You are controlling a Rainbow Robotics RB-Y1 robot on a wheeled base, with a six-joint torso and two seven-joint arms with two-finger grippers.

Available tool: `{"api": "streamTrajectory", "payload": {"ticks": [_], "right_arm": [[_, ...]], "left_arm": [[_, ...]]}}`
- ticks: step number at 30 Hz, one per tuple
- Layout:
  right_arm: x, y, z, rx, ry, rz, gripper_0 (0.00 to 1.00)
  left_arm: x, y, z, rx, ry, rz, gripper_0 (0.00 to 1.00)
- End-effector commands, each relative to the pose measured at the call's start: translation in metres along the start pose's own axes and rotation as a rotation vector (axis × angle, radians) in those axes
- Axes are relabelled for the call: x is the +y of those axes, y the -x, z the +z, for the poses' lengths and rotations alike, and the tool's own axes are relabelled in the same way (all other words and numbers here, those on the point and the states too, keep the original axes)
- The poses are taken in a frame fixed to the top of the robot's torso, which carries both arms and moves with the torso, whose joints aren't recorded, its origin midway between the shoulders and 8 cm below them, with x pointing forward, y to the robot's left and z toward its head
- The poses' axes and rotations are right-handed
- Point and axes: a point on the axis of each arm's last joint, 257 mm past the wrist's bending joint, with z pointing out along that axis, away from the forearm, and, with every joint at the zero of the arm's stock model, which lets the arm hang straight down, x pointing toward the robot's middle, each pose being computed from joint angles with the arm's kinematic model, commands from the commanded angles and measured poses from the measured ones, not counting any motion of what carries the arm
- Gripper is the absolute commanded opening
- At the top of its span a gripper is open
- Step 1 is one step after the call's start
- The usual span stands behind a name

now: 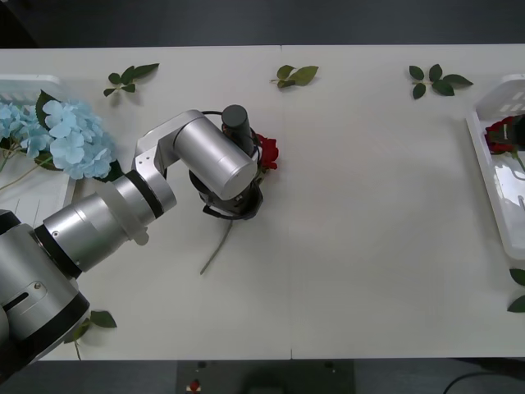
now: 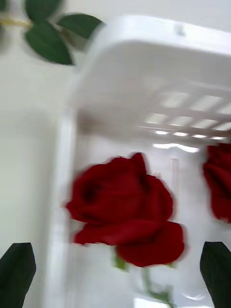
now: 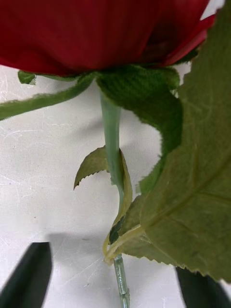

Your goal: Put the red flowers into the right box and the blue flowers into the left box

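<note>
Now my left gripper [image 3: 115,276] hangs over a red rose [image 1: 267,152] lying mid-counter [image 1: 369,263], fingers spread apart on either side of its green stem [image 3: 111,139], not touching it. My right gripper [image 2: 115,272] sits open above the right box [image 2: 144,62] at the counter's right edge, where two red roses [image 2: 127,211] lie inside. Blue hydrangeas [image 1: 70,135] rest at the left box [image 1: 33,82], one head spilling over its rim. Loose leaf sprigs [image 1: 295,75] dot the far side.
</note>
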Motion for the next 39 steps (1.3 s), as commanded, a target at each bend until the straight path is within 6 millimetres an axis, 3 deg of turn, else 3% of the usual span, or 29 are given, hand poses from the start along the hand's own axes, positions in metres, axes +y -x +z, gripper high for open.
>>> {"api": "streamTrajectory", "payload": {"ticks": [1,2,3,7,12,17,24,32,38,39], "right_arm": [[0.029,0.048,-0.023,-0.103,0.109,-0.07,1.0],[0.04,0.046,-0.024,-0.099,0.141,-0.072,1.0],[0.054,0.048,-0.028,-0.098,0.19,-0.073,1.0],[0.106,0.049,-0.049,-0.098,0.432,0.001,1.0],[0.142,0.049,-0.082,-0.103,0.632,-0.075,1.0],[0.164,0.049,-0.118,-0.13,0.808,-0.134,1.0],[0.178,0.042,-0.15,-0.217,0.977,-0.098,1.0],[0.201,0.025,-0.176,-0.348,1.134,-0.012,1.0],[0.247,0.021,-0.202,-0.405,1.292,0.036,1.0],[0.263,0.022,-0.211,-0.429,1.336,0.04,1.0]], "left_arm": [[-0.005,0.013,-0.007,-0.024,0.021,0.084,0.1],[-0.004,0.013,-0.006,-0.023,0.022,0.084,0.02],[-0.003,0.011,-0.005,-0.02,0.025,0.083,0.0],[-0.003,0.013,-0.003,-0.029,0.023,0.087,0.0],[-0.004,0.014,-0.003,-0.031,0.022,0.088,0.0],[-0.006,0.029,-0.015,-0.073,0.007,0.083,0.0],[-0.012,0.054,-0.046,-0.165,-0.048,0.108,0.0],[-0.01,0.067,-0.101,-0.284,-0.268,0.146,0.0],[-0.02,0.066,-0.141,-0.314,-0.474,0.156,0.0],[-0.026,0.066,-0.153,-0.331,-0.544,0.151,0.0]]}}
